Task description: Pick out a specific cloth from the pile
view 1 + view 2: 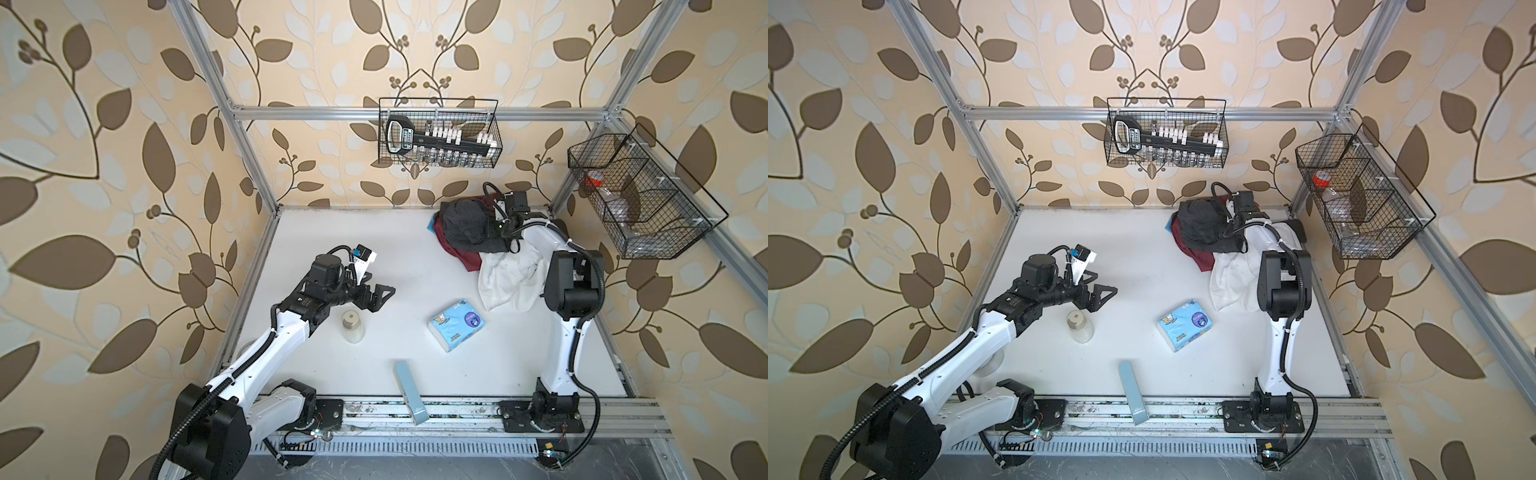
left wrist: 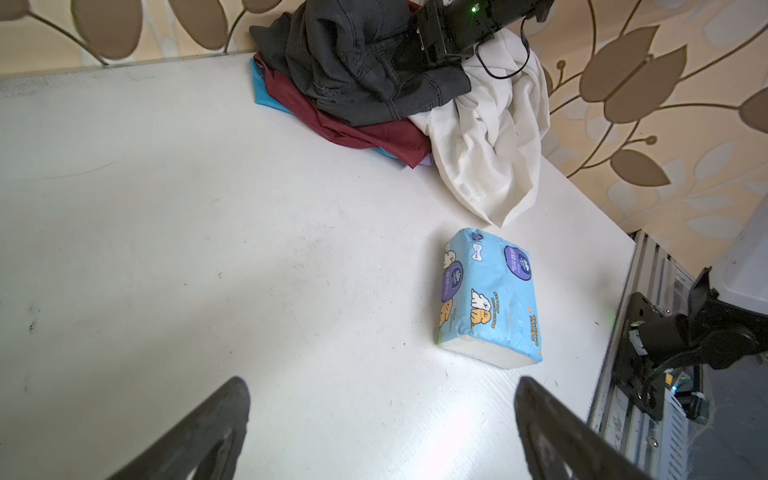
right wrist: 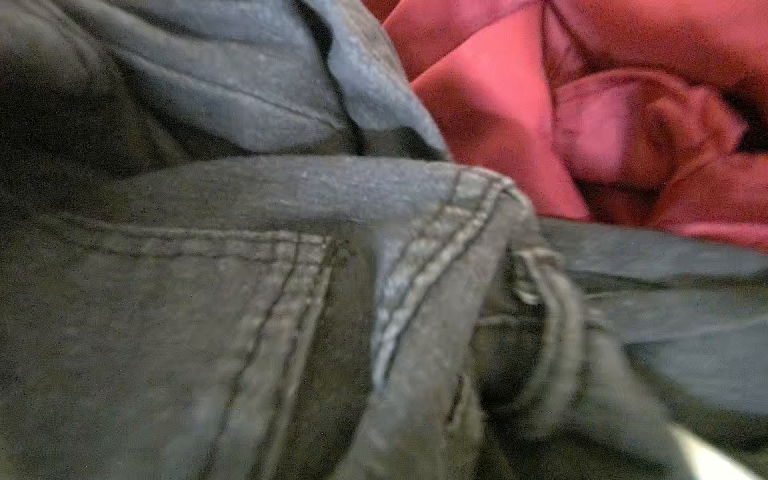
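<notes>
Both arms show: the left fingers hang spread, well apart from the pile; the fingers of the right arm are sunk in the cloth topping it, their closure hidden. A clean pull probably means catching only charcoal folds, not the maroon cloth just beside.

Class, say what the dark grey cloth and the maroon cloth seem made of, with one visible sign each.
Dark grey cloth: probably matte, denim-like woven cotton; double topstitched seams show. Maroon cloth: perhaps a thin, smooth synthetic; faint sheen on its folds.
</notes>
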Tool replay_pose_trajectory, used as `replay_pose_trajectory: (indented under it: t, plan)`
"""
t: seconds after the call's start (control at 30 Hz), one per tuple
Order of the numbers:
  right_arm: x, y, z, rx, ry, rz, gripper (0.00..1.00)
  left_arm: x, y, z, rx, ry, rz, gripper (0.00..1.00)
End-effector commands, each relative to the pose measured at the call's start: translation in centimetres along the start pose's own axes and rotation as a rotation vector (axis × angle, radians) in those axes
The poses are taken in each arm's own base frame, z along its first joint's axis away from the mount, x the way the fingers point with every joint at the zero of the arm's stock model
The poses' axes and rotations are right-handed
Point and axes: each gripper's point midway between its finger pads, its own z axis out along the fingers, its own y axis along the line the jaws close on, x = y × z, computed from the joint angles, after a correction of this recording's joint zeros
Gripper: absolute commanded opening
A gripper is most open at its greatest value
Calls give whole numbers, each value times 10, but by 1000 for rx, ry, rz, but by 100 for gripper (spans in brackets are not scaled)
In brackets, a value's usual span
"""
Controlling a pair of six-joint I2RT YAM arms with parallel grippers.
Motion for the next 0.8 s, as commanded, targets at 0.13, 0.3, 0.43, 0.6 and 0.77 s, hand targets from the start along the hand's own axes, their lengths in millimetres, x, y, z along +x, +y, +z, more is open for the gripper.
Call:
replay_pose_trajectory:
  t: [0.13,0.3,0.43,0.6,0.77]
  plan:
    - [-4,2,-24,55,-10,-30,0,-13,-8,-4,21,-28,48,99]
    - [-43,6,-81,59,-172,-32,0,-14,-10,-6,28,-38,49,99]
    - [-69,12,-132,44,-303,-21,0,-16,-12,-8,31,-49,53,99]
    - [-91,17,-183,35,-415,-16,0,-18,-15,-10,38,-60,56,99]
    - [-108,26,-234,2,-535,-11,0,-20,-17,-13,40,-71,62,99]
